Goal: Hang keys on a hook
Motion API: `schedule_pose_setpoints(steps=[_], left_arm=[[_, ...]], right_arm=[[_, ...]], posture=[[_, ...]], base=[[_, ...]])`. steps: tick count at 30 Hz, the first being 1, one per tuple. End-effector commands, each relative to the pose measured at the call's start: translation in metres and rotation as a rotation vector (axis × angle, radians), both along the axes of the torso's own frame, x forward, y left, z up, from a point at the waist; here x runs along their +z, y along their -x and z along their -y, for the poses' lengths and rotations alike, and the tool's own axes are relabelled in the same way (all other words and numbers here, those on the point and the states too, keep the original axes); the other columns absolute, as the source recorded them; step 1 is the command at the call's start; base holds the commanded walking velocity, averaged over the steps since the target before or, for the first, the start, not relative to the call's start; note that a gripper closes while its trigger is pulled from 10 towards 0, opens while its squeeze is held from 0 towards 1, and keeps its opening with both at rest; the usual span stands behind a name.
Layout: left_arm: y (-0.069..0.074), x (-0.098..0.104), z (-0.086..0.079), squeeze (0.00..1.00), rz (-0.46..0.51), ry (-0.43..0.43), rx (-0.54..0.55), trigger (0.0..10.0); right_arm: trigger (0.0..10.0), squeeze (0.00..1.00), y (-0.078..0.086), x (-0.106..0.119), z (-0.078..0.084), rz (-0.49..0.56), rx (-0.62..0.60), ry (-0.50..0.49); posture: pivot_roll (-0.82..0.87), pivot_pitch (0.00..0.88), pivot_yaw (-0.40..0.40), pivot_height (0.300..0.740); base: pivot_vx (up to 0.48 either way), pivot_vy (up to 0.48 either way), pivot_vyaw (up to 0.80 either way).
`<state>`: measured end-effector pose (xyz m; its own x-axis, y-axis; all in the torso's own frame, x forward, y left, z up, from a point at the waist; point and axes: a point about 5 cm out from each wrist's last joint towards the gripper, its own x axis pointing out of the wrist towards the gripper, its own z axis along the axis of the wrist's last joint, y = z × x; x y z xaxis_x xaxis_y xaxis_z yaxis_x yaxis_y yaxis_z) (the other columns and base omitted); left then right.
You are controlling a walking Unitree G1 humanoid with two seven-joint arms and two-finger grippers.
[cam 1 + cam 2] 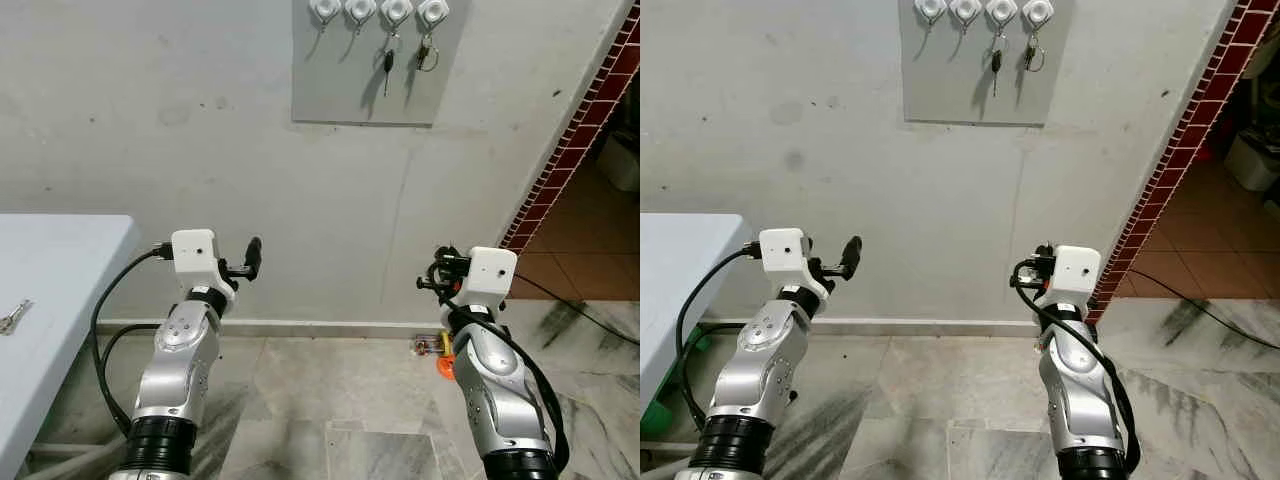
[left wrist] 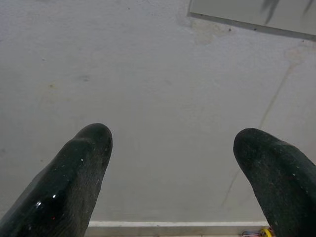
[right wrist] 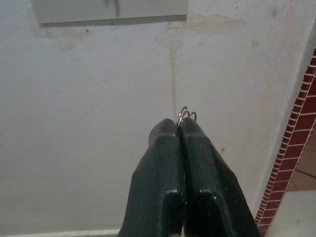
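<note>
Silver key ring pinched in right pincer, left pincer spread

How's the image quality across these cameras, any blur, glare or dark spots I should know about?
Left eye view: sharp and evenly lit, the keys casting soft shadows on the grey hook board. Left wrist view: open left gripper, fingertips soft and out of focus, wall clear. Right wrist view: glossy highlights on the right gripper, shut on a key ring.
</note>
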<state>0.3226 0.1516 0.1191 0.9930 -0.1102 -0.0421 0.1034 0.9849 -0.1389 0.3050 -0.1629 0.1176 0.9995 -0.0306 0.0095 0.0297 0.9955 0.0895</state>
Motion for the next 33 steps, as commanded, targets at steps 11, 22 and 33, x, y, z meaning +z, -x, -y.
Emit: schedule_pose_setpoints(steps=[11, 22, 33], left_arm=[[0.0003, 0.0058, 0.0001, 0.0, 0.029, -0.004, -0.036, 10.0], [0.0012, 0.0051, 0.0019, 0.0, 0.028, -0.005, -0.047, 10.0], [0.0016, 0.005, 0.0023, 0.0, 0.028, -0.005, -0.046, 10.0]], right_arm=[[10.0, 0.0, 0.0056, 0.0069, -0.0022, 0.037, 0.048, 0.005], [10.0, 0.0, 0.0073, 0.0067, -0.0032, 0.038, 0.057, 0.0], [10.0, 0.0, 0.0076, 0.0056, -0.0044, 0.034, 0.065, -0.006]], posture=[[-0.04, 0.037, 0.013, 0.74], [-0.04, 0.035, 0.016, 0.74], [-0.04, 0.033, 0.014, 0.74]], base=[[0.207, 0.0, 0.0], [0.469, 0.0, 0.0], [0.48, 0.0, 0.0]])
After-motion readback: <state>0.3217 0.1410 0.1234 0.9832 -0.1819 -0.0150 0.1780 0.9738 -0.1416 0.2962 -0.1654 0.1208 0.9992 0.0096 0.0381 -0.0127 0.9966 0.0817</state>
